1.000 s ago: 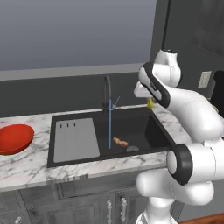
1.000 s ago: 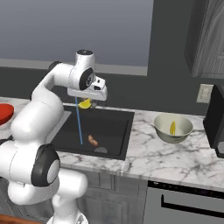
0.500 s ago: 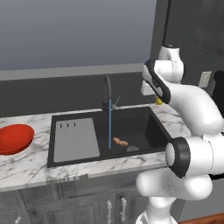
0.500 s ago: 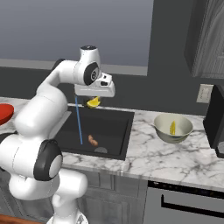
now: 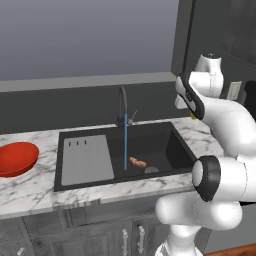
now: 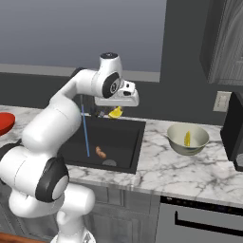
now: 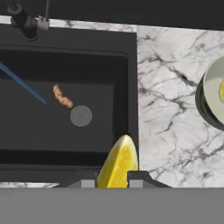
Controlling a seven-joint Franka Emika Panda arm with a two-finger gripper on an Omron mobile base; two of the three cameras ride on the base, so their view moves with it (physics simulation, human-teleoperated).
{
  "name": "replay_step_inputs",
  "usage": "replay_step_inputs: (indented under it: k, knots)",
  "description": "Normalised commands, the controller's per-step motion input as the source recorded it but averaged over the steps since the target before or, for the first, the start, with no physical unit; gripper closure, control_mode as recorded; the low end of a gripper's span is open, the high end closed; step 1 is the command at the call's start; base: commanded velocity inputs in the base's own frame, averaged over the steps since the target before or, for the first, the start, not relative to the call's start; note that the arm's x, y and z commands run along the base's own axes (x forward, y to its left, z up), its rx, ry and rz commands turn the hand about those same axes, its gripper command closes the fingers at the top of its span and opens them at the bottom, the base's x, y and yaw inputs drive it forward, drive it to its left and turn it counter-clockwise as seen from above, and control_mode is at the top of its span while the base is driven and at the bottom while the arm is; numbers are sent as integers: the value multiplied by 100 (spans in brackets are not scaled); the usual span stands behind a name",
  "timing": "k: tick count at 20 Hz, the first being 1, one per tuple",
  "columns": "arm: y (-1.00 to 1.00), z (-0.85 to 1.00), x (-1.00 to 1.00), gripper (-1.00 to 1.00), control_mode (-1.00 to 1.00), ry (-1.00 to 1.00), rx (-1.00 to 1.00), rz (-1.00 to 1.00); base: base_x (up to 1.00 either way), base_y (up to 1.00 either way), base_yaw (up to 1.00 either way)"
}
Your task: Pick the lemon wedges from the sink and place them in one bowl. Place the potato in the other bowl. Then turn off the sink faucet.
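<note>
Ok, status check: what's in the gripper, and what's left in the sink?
Gripper shut on lemon wedge, above sink's right edge. Other wedge in grey bowl. Potato in sink, faucet running.

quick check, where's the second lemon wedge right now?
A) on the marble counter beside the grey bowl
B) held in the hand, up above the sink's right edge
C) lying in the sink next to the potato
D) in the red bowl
B: the hand is shut on the lemon wedge, carried above the sink rim, while the potato lies alone by the drain.
</note>
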Motion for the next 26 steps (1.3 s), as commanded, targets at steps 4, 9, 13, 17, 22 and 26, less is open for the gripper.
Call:
replay_step_inputs:
  k: [4, 9, 13, 17, 22, 26]
  knots:
    - [-42, -37, 0, 100, -100, -18, 0, 0, 0, 0, 0]
    - [-43, -14, 0, 100, -100, -16, 0, 0, 0, 0, 0]
    - [-49, 0, 0, 100, -100, -3, 0, -1, 0, 0, 0]
    - [-51, 0, 0, 100, -100, 0, 0, -4, 0, 0, 0]
    - [-45, 0, 0, 100, -100, 2, 0, -6, 0, 0, 0]
    - [-43, 0, 5, 100, -100, 5, 0, -9, 0, 0, 0]
